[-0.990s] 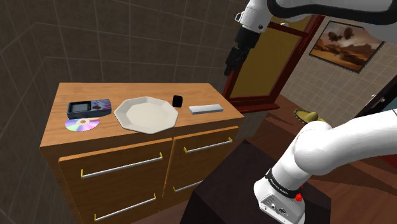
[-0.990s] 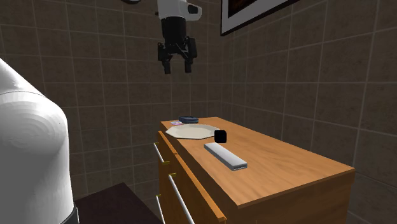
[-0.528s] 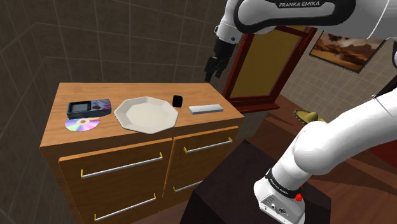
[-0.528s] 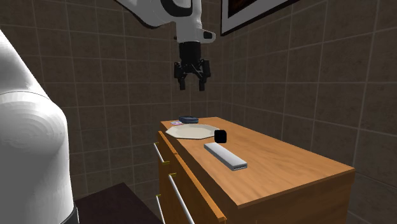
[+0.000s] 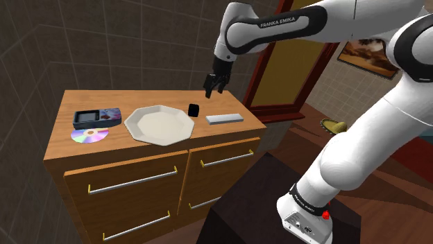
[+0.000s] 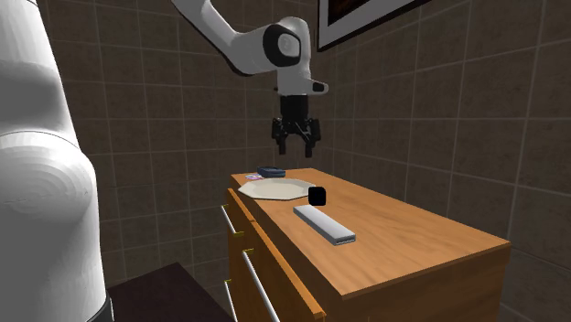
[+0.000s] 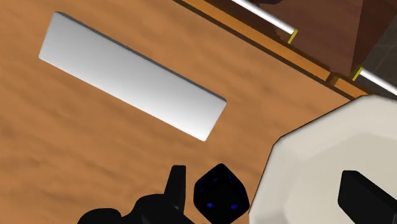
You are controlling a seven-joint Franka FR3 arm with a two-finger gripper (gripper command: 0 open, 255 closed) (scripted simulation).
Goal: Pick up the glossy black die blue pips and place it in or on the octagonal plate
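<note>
Your tabletop (image 5: 139,99), itemised from the shoulder view's left:

- Console (image 5: 97,116): dark and boxy, lying flat.
- Disc (image 5: 90,134): shiny, just beside the console on its front side.
- Plate (image 5: 158,125): pale, octagonal, flat on the wood.
- Die (image 5: 194,109): black with blue pips, standing on the tabletop just beside the plate's right rim and not on the plate.
- Gripper (image 5: 211,90): hangs above the die, clear of it. Its fingers are spread wide and hold nothing. In the wrist view you see the die below, between them.
- Bar (image 5: 224,118): grey, flat, near the die.
</note>
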